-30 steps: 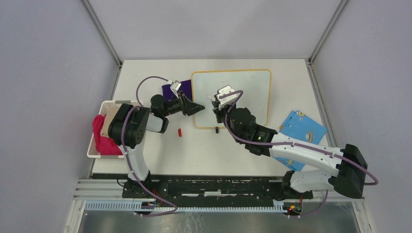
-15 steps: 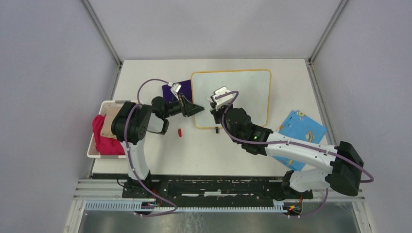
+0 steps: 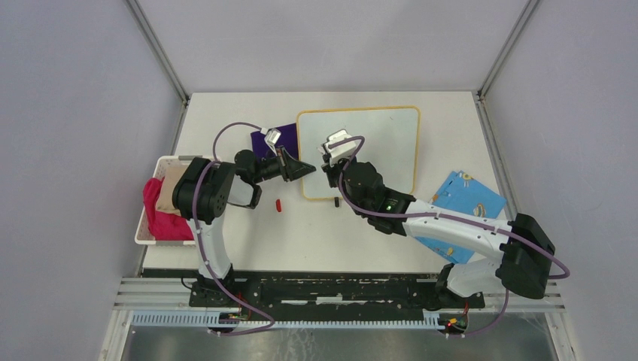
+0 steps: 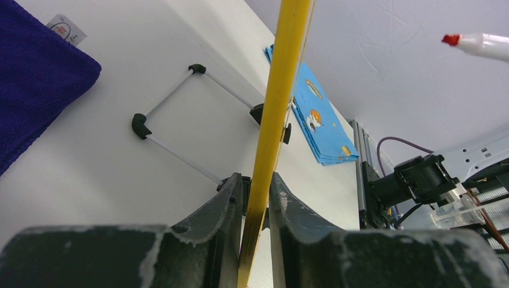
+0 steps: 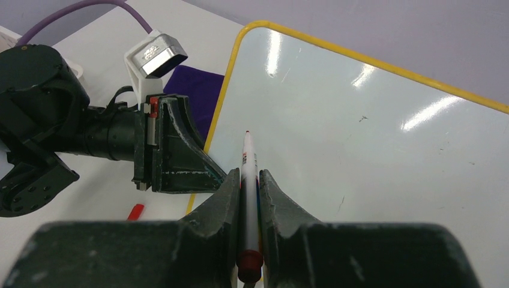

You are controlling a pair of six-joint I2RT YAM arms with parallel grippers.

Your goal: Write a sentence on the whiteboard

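— Board?
— Whiteboard (image 3: 384,135) mid-table, far side, purple cloth (image 3: 262,140) just left. My left gripper (image 4: 255,186) pinches its yellow left edge, nearly closed.
— Right?
— My right gripper (image 5: 245,180) is clamped on the marker (image 5: 247,162), tip over the board.

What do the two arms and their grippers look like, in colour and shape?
The left arm and right arm have white links, black joints and a looping purple cable each. A small green light glows on the right arm. The left gripper and right gripper have dark, scuffed, wedge-shaped fingers.
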